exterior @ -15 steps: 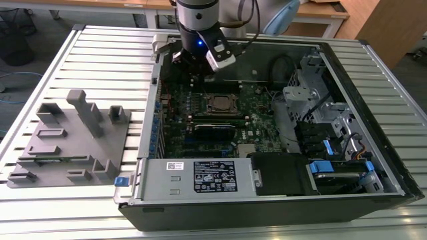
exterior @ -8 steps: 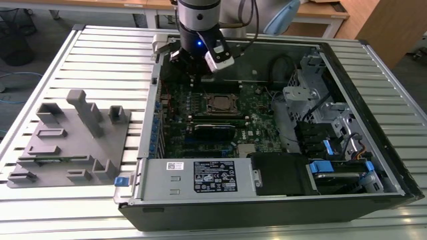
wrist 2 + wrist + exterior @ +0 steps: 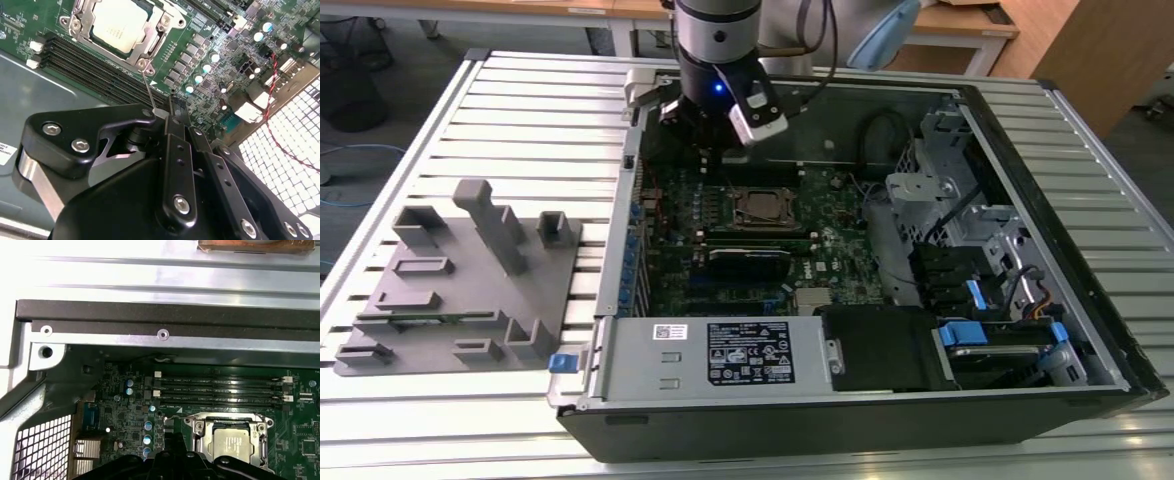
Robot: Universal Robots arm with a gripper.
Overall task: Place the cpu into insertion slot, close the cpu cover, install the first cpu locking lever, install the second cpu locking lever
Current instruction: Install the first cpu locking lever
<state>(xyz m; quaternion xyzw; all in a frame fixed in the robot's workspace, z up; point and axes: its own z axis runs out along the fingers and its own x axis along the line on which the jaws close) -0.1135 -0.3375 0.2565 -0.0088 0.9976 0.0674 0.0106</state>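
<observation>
While cpu (image 3: 120,25) sits socketed | gripper (image 3: 171,105) clenched near it, at lever (image 3: 148,85)

The arm (image 3: 716,25) is a grey-silver cylinder ending in a black wrist (image 3: 698,72) with a blue light (image 3: 716,90), a white camera box (image 3: 758,112) and black cables (image 3: 826,45). The jaws' black link plates (image 3: 175,160) carry silver socket screws (image 3: 181,203).

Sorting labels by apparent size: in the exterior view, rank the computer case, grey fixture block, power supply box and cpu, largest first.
1. computer case
2. grey fixture block
3. power supply box
4. cpu
None of these look close enough in size to be unsure.
</observation>
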